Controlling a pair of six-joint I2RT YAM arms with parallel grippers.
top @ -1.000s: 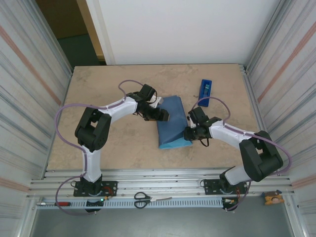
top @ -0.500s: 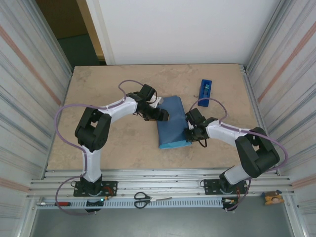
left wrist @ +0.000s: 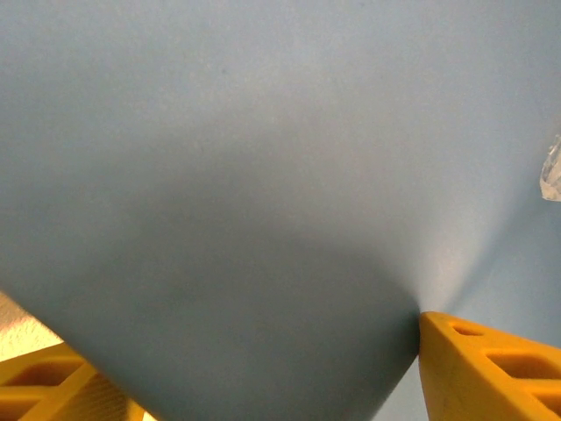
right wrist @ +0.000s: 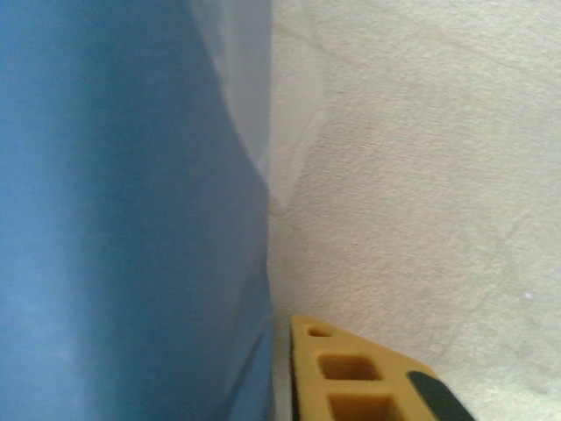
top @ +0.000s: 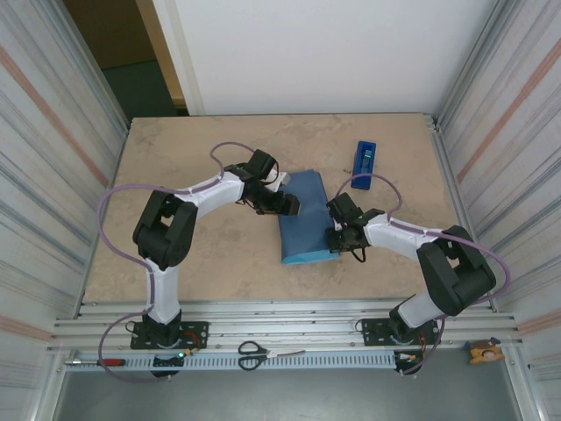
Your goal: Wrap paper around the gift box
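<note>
From above, you have the paper [top: 307,219] folded into a long blue parcel in the middle of the table [top: 202,254], its long edges running away from you and its near end a little right of its far end. Bare tabletop lies open to the left of it and behind it, up to the ribbed side walls [top: 53,175]. On the right, the tape dispenser [top: 365,156] stands near the parcel's far right corner, apart from it. The scissors [top: 252,354] lie on the rail [top: 289,316] at the near edge, well clear of the work. Your left arm [top: 162,232] rises from its base, folds at the elbow and reaches right, so the left gripper [top: 292,207] sits on the parcel's left edge. Your right arm [top: 456,272] bends low and reaches left, putting the right gripper [top: 336,235] against the parcel's right edge near its near end. At the left wrist, 2 yellow fingers [left wrist: 491,368] stand wide apart, and the paper lies across the gap and touches the right one; you cannot tell whether they clamp it. At the right wrist, 1 yellow finger [right wrist: 351,377] lies just beside the paper's edge with bare table to its right. These jaws are only a little apart; you cannot tell whether they hold the sheet.
</note>
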